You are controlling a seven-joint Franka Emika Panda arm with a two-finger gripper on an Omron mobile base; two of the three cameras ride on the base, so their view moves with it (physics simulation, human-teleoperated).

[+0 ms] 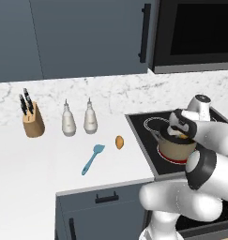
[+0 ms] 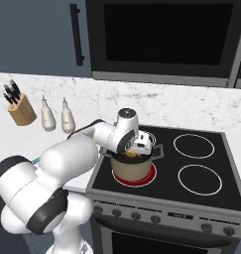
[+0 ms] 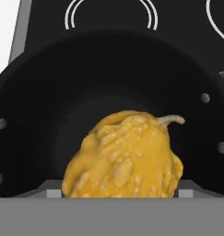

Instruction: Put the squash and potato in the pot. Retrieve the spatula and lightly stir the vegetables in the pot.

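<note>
Golden squash (image 3: 125,156) sits gripped in the end effector (image 2: 133,153) over the pot (image 2: 134,170) (black inside).

Base views flank the pot (image 1: 175,149); hand view peers inside

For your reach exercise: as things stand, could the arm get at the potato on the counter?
Probably yes: the potato lies apart from the spatula, but the end effector holds the squash over the pot.

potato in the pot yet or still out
Out. The potato lies on the white counter beside the spatula, left of the stove; the pot sits on the front burner.
</note>
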